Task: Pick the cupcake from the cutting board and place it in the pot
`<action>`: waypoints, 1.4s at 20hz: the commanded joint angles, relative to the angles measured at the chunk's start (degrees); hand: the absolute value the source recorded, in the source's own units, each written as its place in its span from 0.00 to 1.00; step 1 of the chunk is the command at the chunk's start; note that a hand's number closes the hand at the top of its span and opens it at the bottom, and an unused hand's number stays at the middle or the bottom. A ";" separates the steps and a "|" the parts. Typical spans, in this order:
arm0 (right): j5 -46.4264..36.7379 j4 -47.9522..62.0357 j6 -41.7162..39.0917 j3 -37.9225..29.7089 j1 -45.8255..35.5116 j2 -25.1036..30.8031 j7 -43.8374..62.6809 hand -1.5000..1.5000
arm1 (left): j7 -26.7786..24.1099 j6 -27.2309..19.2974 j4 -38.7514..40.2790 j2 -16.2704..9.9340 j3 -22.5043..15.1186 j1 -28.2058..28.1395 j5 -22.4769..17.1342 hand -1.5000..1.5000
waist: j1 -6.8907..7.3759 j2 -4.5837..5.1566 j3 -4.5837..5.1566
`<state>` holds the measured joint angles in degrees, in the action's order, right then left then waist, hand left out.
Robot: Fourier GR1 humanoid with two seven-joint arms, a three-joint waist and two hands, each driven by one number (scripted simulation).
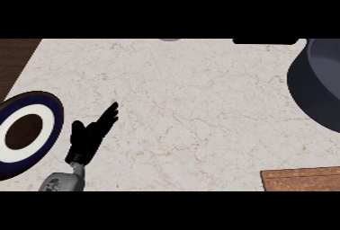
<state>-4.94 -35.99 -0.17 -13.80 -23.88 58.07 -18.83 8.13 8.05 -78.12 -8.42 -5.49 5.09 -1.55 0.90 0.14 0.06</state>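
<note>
Head view shows the left hand point(90, 134) resting on the marble counter point(192, 103), fingers straight and holding nothing, beside a blue-and-white plate point(46, 134). At right sit the dark pot point(315, 85) and the cutting board's point(302, 179) corner. No cupcake shows.

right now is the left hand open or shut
Open: the left hand has straight fingers pointing up and right over the counter, beside the plate, holding nothing.

Marble counter point(186, 99): pot point(319, 85) far right, cutting board point(302, 179) lower right, plate point(26, 132) left edge.
</note>
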 commanded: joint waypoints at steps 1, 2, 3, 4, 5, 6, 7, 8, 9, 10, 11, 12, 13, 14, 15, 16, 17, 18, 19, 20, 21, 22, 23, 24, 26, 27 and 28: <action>-5.70 1.18 0.80 5.14 -7.24 -0.91 6.86 1.00 | 2.89 1.47 -5.14 -1.94 0.20 -1.14 -0.63 0.50 | 1.22 0.11 -0.09; -7.60 2.43 1.74 6.23 -7.62 -1.98 5.72 1.00 | 0.41 -1.73 -0.78 1.28 -1.28 0.50 2.37 0.50 | 0.58 0.21 -0.09; -9.14 3.79 1.59 7.51 -9.16 -2.36 6.70 1.00 | -1.16 0.57 -2.39 0.40 -1.60 -2.79 1.15 0.50 | 1.16 0.26 -0.10; -10.67 6.23 1.62 8.35 -12.73 -2.66 6.94 1.00 | -2.00 0.14 2.07 1.07 -0.44 1.40 1.17 0.50 | 1.36 0.56 -0.11; -11.08 7.58 1.03 7.79 -12.57 -2.71 5.65 1.00 | -4.16 -0.90 3.70 1.10 -0.45 0.31 2.92 0.50 | 0.50 0.30 -0.10; -13.32 5.71 3.21 10.54 -13.64 -5.60 8.51 1.00 | -1.17 0.49 1.17 0.47 -0.46 0.34 1.37 0.50 | 0.92 0.30 -0.09; -15.54 7.56 2.32 11.88 -14.59 -3.46 9.55 1.00 | 0.00 -0.74 -0.77 1.90 -1.31 -0.33 1.46 0.50 | 1.47 0.40 -0.12; -18.49 9.05 5.78 13.62 -14.68 -3.72 9.41 1.00 | -1.62 2.33 1.23 -0.47 -0.01 1.29 0.26 0.50 | 2.43 0.91 -0.15; -20.72 7.48 6.69 15.79 -14.92 -4.79 12.63 1.00 | 0.64 0.01 -0.19 1.07 -0.51 1.41 0.98 0.50 | 1.68 0.49 -0.09; -23.05 10.04 8.08 16.98 -14.88 -4.15 12.33 1.00 | -1.45 0.26 1.61 1.58 -0.54 1.53 0.98 0.50 | 2.35 0.96 -0.12; -25.06 10.15 7.68 18.75 -15.95 -4.54 14.35 1.00 | 0.29 0.21 -1.19 0.91 -1.05 0.43 1.33 0.50 | 2.49 0.66 -0.13; -27.31 10.86 6.44 20.59 -18.12 -4.10 17.16 1.00 | -0.17 0.49 2.04 1.19 -0.30 2.47 0.97 0.50 | 2.54 0.96 -0.07; -28.95 11.63 6.17 21.74 -19.35 -4.58 17.89 1.00 | 0.52 1.31 0.66 -0.07 0.21 2.92 0.64 0.50 | 2.46 0.79 -0.10; -30.04 14.20 7.48 22.35 -19.81 -7.33 18.82 1.00 | -1.05 0.17 1.43 1.66 -1.80 1.36 2.41 0.50 | 2.86 1.02 -0.16; -29.63 14.93 0.37 22.52 -22.97 -6.55 20.70 1.00 | 0.44 1.00 0.91 0.29 0.41 2.95 0.67 0.50 | 2.16 0.68 -0.10; -28.96 18.58 0.42 21.70 -22.97 -8.28 20.47 1.00 | -0.61 0.82 2.58 1.34 -0.79 3.52 1.61 0.50 | 3.22 1.36 -0.21; -29.87 18.89 -3.37 22.86 -23.87 -8.09 22.11 1.00 | -0.64 2.12 1.50 -0.09 0.17 2.26 0.51 0.50 | 2.81 0.95 -0.14; -29.39 20.82 -4.84 22.85 -23.41 -10.84 25.66 1.00 | 0.46 0.22 -0.30 1.41 -1.73 1.72 2.20 0.50 | 3.91 1.15 -0.20; -29.59 22.12 -9.95 22.93 -24.92 -7.65 25.02 1.00 | 0.47 1.01 1.26 1.12 -0.45 3.86 1.08 0.50 | 2.84 1.12 -0.15; -28.24 23.66 -6.98 21.50 -23.91 -12.61 29.10 1.00 | -0.89 2.50 1.11 0.27 -0.03 1.04 0.00 0.50 | 2.94 0.98 -0.17; -29.64 24.82 -10.33 22.71 -25.45 -11.27 28.68 0.00 | -0.17 -0.02 0.70 1.64 -1.22 1.80 2.14 0.50 | 2.92 1.04 -0.20; -30.09 25.96 -11.42 22.81 -27.32 -11.65 29.95 0.00 | 0.39 1.54 0.35 1.57 -1.63 1.95 1.26 0.50 | 3.19 1.14 -0.23; -30.19 26.87 -12.96 22.79 -27.92 -11.85 29.20 0.00 | -0.11 0.59 0.74 2.31 -1.39 1.84 1.39 0.50 | 2.95 1.14 -0.24; -30.31 27.80 -9.81 22.37 -27.81 -13.85 29.12 0.00 | -2.38 1.50 1.50 1.21 -0.58 0.77 1.15 0.50 | 3.02 1.24 -0.27; -27.44 26.86 -5.56 19.08 -27.04 -14.50 23.22 0.00 | 1.58 1.28 0.79 0.87 0.49 3.64 0.43 0.50 | 2.02 1.00 -0.32; -24.54 26.25 -5.62 16.17 -28.45 -12.77 21.81 0.00 | 0.43 -0.43 0.92 2.71 -0.87 2.35 1.65 0.50 | 2.22 1.12 -0.38; -22.43 25.37 -2.14 14.00 -29.03 -15.13 22.67 0.00 | -0.11 0.01 -0.03 1.41 -0.96 0.56 2.17 0.50 | 2.43 0.90 -0.38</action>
<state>-31.72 -10.60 -6.42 5.03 -51.20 45.15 5.70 8.05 8.59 -77.26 -6.89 -6.10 7.07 -0.07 3.37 1.17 -0.24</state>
